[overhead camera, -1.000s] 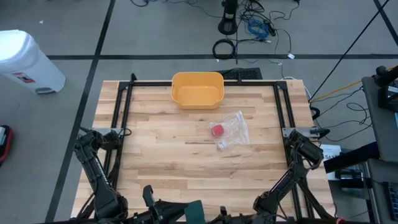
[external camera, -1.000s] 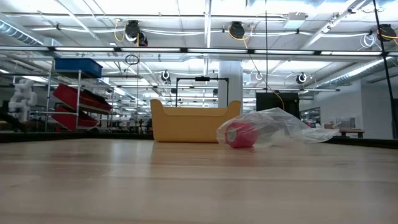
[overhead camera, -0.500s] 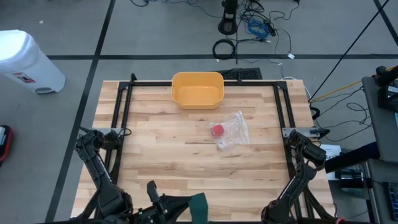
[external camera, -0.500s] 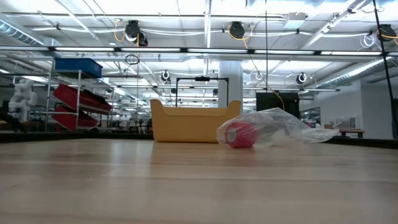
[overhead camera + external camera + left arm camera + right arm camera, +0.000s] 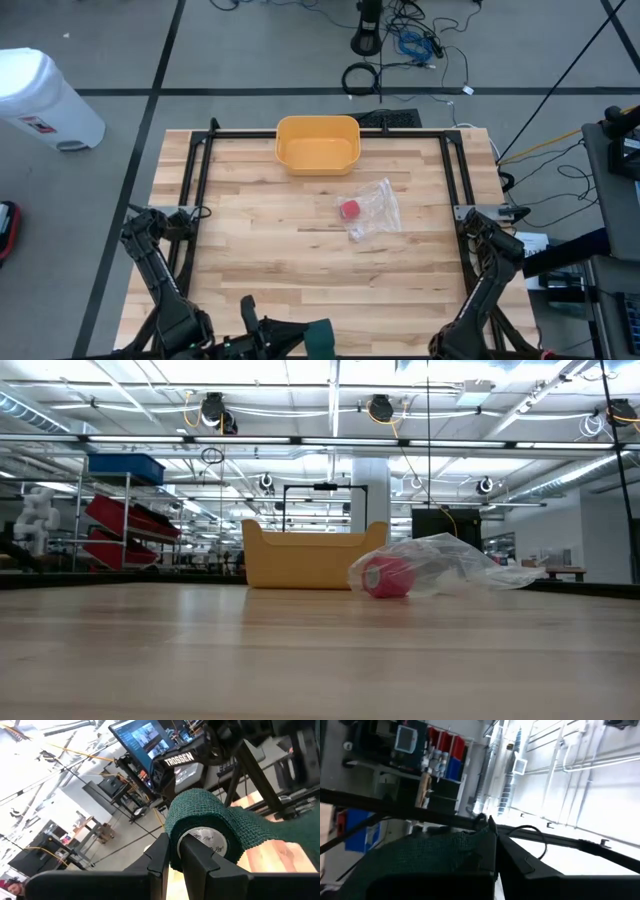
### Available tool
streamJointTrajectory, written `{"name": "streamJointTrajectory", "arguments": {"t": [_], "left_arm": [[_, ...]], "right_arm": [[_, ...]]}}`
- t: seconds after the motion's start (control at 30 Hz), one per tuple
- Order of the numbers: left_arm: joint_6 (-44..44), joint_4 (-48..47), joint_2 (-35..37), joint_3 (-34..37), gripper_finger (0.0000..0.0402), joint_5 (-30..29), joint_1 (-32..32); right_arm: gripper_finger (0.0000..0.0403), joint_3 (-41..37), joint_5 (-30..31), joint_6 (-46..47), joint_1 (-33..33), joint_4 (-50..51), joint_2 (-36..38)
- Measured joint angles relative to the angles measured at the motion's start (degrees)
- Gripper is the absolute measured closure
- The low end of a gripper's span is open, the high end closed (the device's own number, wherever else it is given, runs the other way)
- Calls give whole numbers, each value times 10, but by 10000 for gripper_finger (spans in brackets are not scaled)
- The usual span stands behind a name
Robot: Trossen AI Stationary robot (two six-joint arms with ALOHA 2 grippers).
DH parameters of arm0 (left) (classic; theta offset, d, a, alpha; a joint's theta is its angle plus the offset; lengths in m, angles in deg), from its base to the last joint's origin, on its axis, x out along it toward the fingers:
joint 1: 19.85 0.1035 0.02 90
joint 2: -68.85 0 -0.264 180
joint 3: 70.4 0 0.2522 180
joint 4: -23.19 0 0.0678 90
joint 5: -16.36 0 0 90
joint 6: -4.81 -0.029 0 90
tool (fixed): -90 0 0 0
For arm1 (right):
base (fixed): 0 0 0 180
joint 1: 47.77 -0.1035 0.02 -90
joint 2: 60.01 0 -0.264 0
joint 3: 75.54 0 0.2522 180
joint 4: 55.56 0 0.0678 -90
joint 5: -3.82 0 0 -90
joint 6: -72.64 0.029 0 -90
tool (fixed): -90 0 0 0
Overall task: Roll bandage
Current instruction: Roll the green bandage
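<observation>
High view is showing us a small change at the near edge: the green bandage roll [image 5: 319, 336] is sitting a little lower in the picture than half a second ago, and the right arm's elbow is dropping further toward the near right corner. The yellow tub [image 5: 317, 144], the clear bag [image 5: 375, 210] and the red roll [image 5: 349, 210] inside it are lying just where they were.

We are holding both grippers high over the near edge of the table [image 5: 250, 260], between the two arm bases. Ahead of them we are seeing a broad stretch of bare wood reaching to the bag at the middle right and the tub at the far edge, with black rails running down both sides.

We are pinching the green bandage roll in the left gripper [image 5: 172, 851], one finger [image 5: 161, 855] outside the wraps and the other inside the white core. The core's axis is pointing back along the fingers toward that wrist camera, and a loose tail of bandage [image 5: 280, 827] is trailing off sideways. We are keeping the right gripper [image 5: 495, 851] pressed together on dark green bandage cloth [image 5: 420, 852].
</observation>
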Motion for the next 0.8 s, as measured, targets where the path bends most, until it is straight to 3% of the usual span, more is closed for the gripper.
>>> {"name": "streamJointTrajectory", "arguments": {"t": [0.27,0.8], "left_arm": [[16,-26,0,0,355,3,0],[31,-56,0,0,355,67,0]], "right_arm": [[403,27,-5,-52,14,13,0],[403,114,-6,-134,22,10,0]]}}
